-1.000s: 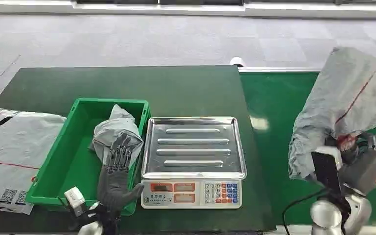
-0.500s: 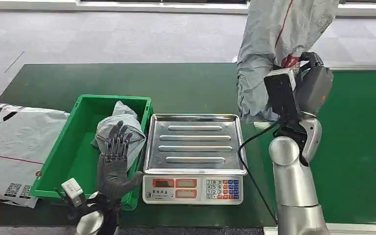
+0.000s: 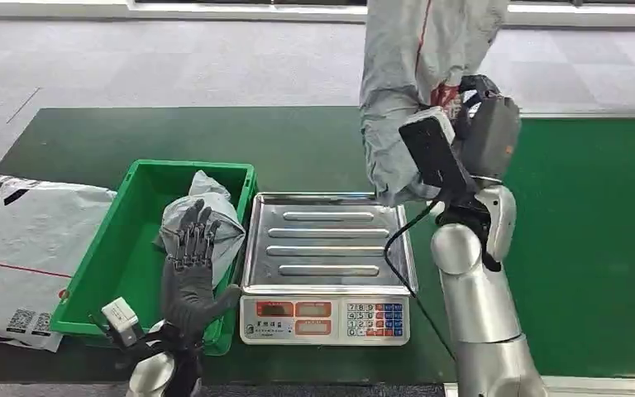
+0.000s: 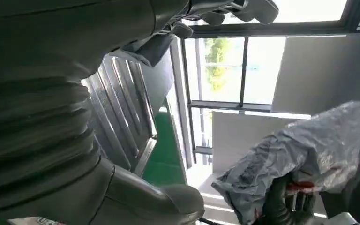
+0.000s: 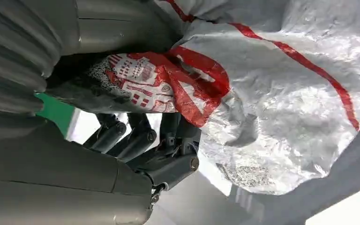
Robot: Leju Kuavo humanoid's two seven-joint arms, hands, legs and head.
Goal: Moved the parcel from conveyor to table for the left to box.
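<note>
While the left robot hand [image 3: 188, 277] hovers empty, the right robot hand [image 3: 473, 124] has carried its gripped parcel [image 3: 413, 83] leftward over the scale [image 3: 328, 248].

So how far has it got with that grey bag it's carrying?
Picked up: the right hand grips the grey parcel in the air, above the far corner of the scale. One parcel already lies in the green box. Left: setting it down, then the left hand boxing it.

parcel [image 3: 417, 74] top cut off, right hand [image 3: 478, 124] partly hidden
</note>
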